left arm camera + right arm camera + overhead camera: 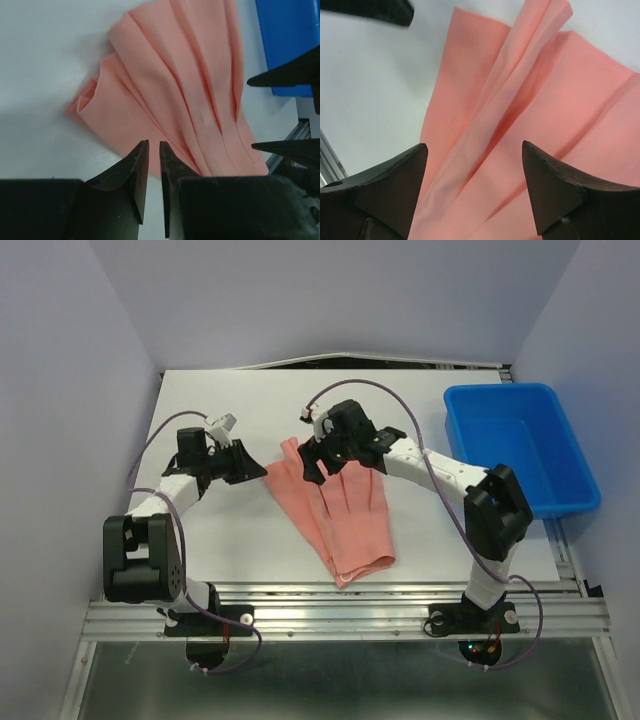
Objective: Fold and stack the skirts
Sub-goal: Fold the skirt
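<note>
One salmon-pink pleated skirt (338,508) lies flat on the white table, narrow waist toward the near edge, flared hem toward the back. My left gripper (262,470) hovers low at the skirt's left edge near the hem. In the left wrist view its jaws (154,145) stand only a narrow gap apart with nothing between them, and the skirt (185,90) lies just beyond the tips. My right gripper (312,474) hangs over the hem end. In the right wrist view it (475,147) is open wide above the pleats (520,115), holding nothing.
A blue plastic bin (500,393) stands at the back right of the table, also seen as the blue bin (285,40) in the left wrist view. Grey walls close in the left, right and back sides. A metal rail (340,612) runs along the near edge.
</note>
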{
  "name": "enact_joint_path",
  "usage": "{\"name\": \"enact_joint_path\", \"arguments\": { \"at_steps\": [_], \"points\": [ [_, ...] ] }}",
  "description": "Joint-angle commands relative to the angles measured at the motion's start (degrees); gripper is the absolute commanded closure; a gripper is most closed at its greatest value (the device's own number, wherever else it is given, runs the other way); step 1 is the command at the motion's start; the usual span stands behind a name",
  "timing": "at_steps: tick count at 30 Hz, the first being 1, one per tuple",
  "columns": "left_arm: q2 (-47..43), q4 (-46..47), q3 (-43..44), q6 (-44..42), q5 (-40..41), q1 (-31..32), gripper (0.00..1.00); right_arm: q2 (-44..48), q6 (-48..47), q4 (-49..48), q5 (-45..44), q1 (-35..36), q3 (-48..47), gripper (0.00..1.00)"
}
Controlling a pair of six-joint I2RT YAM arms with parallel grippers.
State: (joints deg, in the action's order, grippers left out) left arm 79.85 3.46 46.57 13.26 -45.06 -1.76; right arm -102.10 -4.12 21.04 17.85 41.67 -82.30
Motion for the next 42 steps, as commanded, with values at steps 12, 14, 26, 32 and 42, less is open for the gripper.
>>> {"name": "enact_joint_path", "arguments": {
  "at_steps": [12, 14, 26, 32, 42],
  "points": [
    [13.03, 4.89, 0.27, 1.25, 0.85, 4.13, 0.85, -17.95, 10.97, -11.54, -8.09, -0.01, -11.30, 0.32],
    [16.11, 4.54, 1.50, 0.81, 1.11, 4.13, 0.87, -18.48, 11.15, -12.60, -8.62, -0.01, -11.21, 0.51],
    [22.80, 2.25, 4.15, -0.51, 4.36, 4.13, 0.97, -13.03, 13.17, -11.63, -3.70, 2.36, -9.02, 0.98],
    [22.89, 1.37, 5.11, -1.21, 4.89, 4.13, 0.99, -15.92, 13.87, -11.11, -2.03, 3.42, -9.02, 0.99],
    [25.70, -0.04, 8.54, -1.92, 4.98, 3.96, 1.00, -17.94, 14.67, -14.71, -0.88, 5.09, -6.28, 0.99]
  ]
}}
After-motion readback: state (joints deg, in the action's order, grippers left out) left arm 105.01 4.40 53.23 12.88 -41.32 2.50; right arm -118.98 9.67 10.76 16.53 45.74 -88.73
